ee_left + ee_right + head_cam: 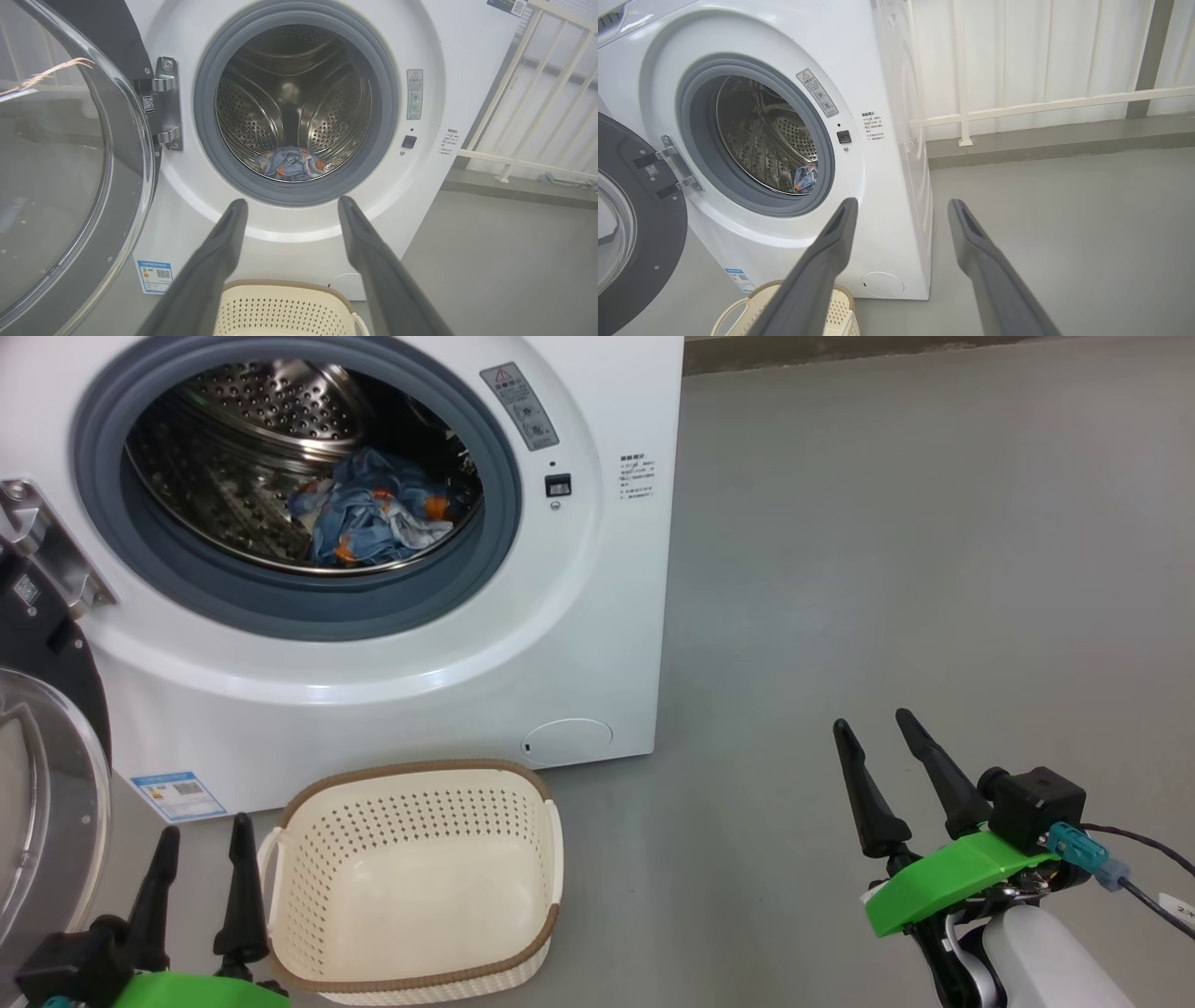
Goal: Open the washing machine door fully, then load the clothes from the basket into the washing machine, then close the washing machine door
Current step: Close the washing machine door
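Grey floor (887,569) carries the white washing machine (579,644); a white railing (1017,105) runs along the wall behind it. The washing machine door (37,784) stands swung wide on its metal hinge (47,546) at the left side of the machine front, with its clear glass bowl in view.

The clothes (373,518), a blue bundle with orange print, lie at the bottom of the perforated steel drum (261,411), inside the grey gasket (280,607). The basket (411,768) sits on the floor directly in front of the machine, below the drum opening, its inner bottom bare.

Left pincer (206,826): released, fingers spread, grasping nothing. It stands just beside the left handle of the basket, between the basket and the open door. In the left wrist view its fingers point toward the drum opening.

Right pincer (873,721): released, fingers apart, grasping nothing. It is over bare floor, well to the right of the basket and the machine.
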Available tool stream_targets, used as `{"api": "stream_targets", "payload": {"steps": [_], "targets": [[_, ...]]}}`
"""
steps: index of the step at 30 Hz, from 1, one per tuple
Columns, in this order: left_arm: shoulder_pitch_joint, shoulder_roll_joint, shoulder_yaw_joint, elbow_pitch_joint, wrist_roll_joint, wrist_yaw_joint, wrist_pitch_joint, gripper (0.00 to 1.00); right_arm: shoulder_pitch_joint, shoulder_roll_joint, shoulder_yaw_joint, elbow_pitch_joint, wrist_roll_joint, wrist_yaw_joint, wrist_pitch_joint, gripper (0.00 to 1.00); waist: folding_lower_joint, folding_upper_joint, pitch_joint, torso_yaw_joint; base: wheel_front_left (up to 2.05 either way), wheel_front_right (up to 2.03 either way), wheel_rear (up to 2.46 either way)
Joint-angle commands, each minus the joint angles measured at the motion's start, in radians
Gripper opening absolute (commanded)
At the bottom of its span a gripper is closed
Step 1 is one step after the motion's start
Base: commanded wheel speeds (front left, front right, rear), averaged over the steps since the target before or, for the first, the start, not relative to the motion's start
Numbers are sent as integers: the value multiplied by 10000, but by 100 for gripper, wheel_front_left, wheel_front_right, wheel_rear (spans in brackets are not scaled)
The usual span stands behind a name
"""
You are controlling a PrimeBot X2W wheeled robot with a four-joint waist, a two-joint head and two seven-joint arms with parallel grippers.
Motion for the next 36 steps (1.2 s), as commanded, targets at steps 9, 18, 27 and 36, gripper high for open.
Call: {"api": "stream_targets", "payload": {"steps": [9,18,27,36], "targets": [[-367,129,447,-102,160,-21,-65,100,-72,31,116,-198,27,56,-51,100,0,-1,15,176,0,0,0],[-412,38,576,5,286,152,-65,100,-38,67,140,-157,47,56,-51,100,0,-1,-72,791,0,0,0],[-351,64,541,233,477,418,-46,100,18,70,311,-30,205,56,-51,100,0,-1,-299,1768,0,0,0],[-312,74,462,332,562,684,-9,100,43,27,481,68,367,56,-51,100,0,-1,-501,2919,0,0,0]]}}
